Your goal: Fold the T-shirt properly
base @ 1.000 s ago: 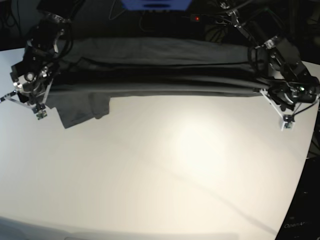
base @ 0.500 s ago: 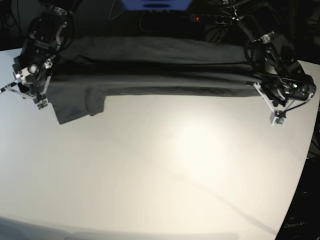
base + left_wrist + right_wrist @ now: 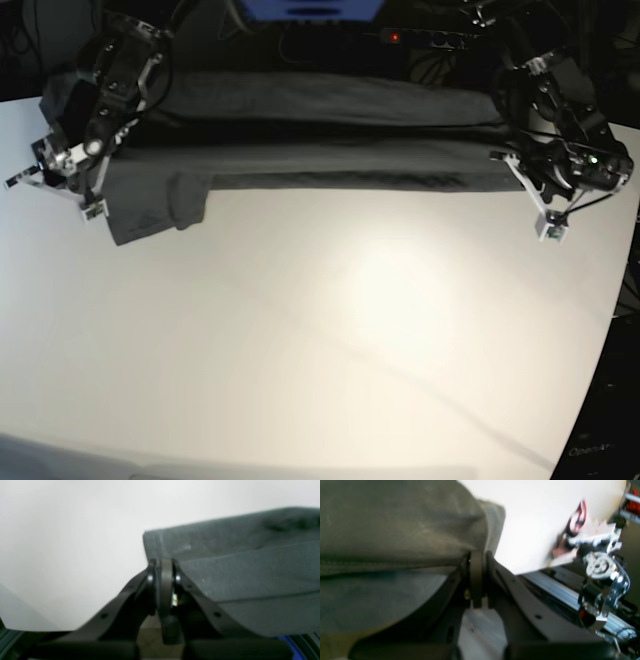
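Note:
The dark grey T-shirt (image 3: 320, 165) is stretched in a long band across the back of the white table, with one sleeve (image 3: 150, 215) lying out toward the front at the left. My right gripper (image 3: 108, 158), at the left of the base view, is shut on the T-shirt's edge (image 3: 395, 530). Cloth bunches over its closed fingers (image 3: 477, 565). My left gripper (image 3: 505, 165), at the right of the base view, is shut on the T-shirt's corner (image 3: 250, 567), its fingers (image 3: 165, 575) pressed together at the hem.
The white table (image 3: 350, 330) spreads in front of the shirt; its right edge curves away near my left arm. A blue object (image 3: 312, 8) and dark cables sit behind the shirt. A metal bracket (image 3: 602, 565) and a rail show beside the table.
Both arms have moved only slightly toward the back of the table, drawing the shirt's held edge and its hanging sleeve back with them. Both grips have stayed shut.

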`<move>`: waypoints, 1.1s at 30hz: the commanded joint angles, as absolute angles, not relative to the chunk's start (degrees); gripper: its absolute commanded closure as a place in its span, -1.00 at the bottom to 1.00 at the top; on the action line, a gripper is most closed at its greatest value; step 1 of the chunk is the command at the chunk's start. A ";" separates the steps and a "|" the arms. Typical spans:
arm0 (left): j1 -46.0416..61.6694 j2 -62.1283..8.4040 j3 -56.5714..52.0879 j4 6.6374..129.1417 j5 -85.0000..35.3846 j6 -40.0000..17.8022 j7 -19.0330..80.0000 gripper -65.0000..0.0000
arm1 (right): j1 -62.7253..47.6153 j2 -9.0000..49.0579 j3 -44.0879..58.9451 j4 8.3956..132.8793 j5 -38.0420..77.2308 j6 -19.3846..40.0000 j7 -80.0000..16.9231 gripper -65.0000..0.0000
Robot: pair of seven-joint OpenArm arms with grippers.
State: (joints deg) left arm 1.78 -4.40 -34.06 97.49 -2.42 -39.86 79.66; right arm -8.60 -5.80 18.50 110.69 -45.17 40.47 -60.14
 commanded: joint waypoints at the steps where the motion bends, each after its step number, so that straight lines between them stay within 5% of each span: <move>1: 1.01 -4.97 -34.15 98.24 -2.42 -40.00 80.00 0.93 | -7.60 -5.93 18.59 111.78 -47.60 40.00 -60.35 1.00; 33: 1.27 -6.11 -29.67 98.15 -2.15 -40.00 80.00 0.93 | -7.08 -9.00 14.55 111.87 -57.36 40.00 -66.68 1.00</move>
State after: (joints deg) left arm 2.20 -5.56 -29.52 97.43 -2.42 -39.86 79.75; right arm -7.60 -9.37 14.48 110.69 -56.18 40.29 -65.80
